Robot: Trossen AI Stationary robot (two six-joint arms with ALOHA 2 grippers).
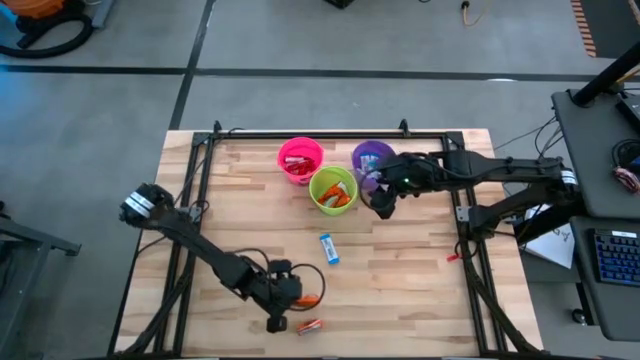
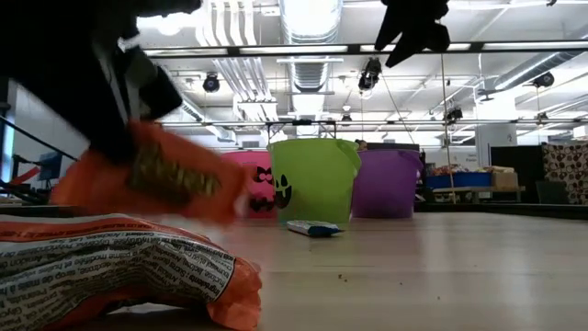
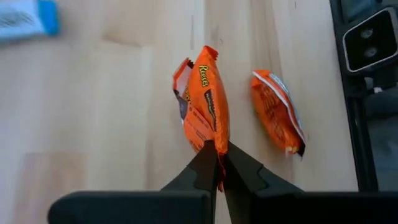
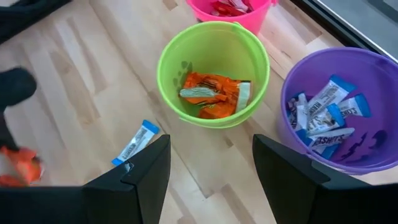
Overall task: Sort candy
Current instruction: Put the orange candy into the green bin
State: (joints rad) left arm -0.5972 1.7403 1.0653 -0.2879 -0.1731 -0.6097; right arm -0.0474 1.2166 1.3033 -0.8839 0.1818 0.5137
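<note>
My left gripper (image 1: pixel 293 296) is near the table's front edge, shut on an orange candy (image 3: pixel 208 106). A second orange candy (image 1: pixel 308 326) lies flat on the table just beside it, large in the low view's foreground (image 2: pixel 119 267). A blue-and-white candy (image 1: pixel 329 249) lies mid-table. Pink (image 1: pixel 300 160), green (image 1: pixel 333 189) and purple (image 1: pixel 372 158) cups stand upright at the back. They hold red, orange and blue-and-white candies respectively. My right gripper (image 4: pixel 211 168) hangs open above the table, just near of the green and purple cups, holding nothing. My left gripper pinches the orange candy by one end of its wrapper (image 3: pixel 215 147) between its two fingers. The fingers slant down from the table's left side. The candy (image 2: pixel 165 175) sticks out past the fingertips, tilted and clear of the table.
The table's black frame rail (image 1: pixel 470 240) runs along the sides. The camera block (image 3: pixel 370 37) sits at the front edge close to the left gripper. Bare wood lies between the cups and the front edge.
</note>
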